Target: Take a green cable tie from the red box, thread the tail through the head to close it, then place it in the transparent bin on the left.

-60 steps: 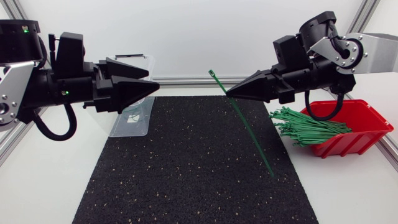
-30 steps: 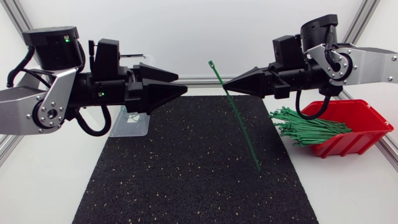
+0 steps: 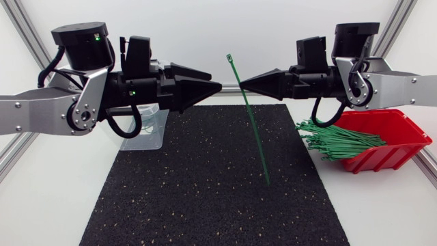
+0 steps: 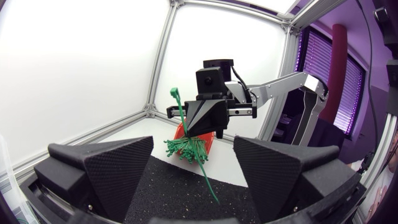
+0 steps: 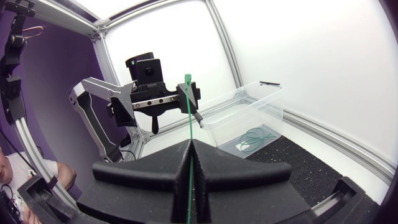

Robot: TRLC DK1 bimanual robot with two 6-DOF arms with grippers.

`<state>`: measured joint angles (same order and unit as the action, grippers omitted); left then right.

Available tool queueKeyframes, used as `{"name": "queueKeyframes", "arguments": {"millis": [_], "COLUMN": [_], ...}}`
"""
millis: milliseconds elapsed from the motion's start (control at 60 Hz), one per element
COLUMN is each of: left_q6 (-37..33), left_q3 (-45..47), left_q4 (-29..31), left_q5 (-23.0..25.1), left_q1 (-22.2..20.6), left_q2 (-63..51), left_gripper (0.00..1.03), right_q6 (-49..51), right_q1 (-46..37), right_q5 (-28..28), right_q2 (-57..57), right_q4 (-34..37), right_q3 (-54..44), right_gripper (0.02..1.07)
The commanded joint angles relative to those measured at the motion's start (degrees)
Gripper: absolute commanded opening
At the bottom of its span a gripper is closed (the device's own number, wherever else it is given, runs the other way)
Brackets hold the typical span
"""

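Cable tie (image 3: 253,137) pinched in right tool (image 3: 240,82), tail seemingly above mat (image 3: 191,191), left tool (image 3: 217,82) spread

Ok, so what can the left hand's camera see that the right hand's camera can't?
Only the left wrist view shows the red box with its pile of green ties, and the right gripper. Only the right wrist view shows the transparent bin with a looped tie inside, and the open left gripper. Both show the held cable tie and the black mat.

Matt black left gripper (image 3: 216,80), glossy red plastic box (image 3: 392,154), clear plastic bin (image 3: 158,130), rough speckled mat (image 3: 205,191), green plastic cable tie (image 3: 248,119)
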<state>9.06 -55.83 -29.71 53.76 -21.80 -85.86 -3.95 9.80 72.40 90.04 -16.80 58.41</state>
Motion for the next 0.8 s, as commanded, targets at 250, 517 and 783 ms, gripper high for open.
{"name": "queueKeyframes", "arguments": {"millis": [250,517,783], "left_q6": [4.3,6.23,8.96], "left_q3": [-3.49,-5.87,-7.98], "left_q4": [-6.94,-8.96,-11.51], "left_q5": [0.56,0.65,0.65], "left_q1": [-0.17,-0.08,-0.43], "left_q2": [-5.89,-9.67,-13.1], "left_gripper": [0.88,0.87,0.84], "right_q6": [-9.06,-11.88,-14.69], "right_q1": [0.3,0.83,0.92], "right_q5": [2.04,3.1,3.45], "right_q2": [3.74,6.02,6.9], "right_q4": [-8.08,-11.68,-14.76], "right_q3": [-2.87,-2.78,-2.6], "right_gripper": [0.08,0.08,0.08]}}
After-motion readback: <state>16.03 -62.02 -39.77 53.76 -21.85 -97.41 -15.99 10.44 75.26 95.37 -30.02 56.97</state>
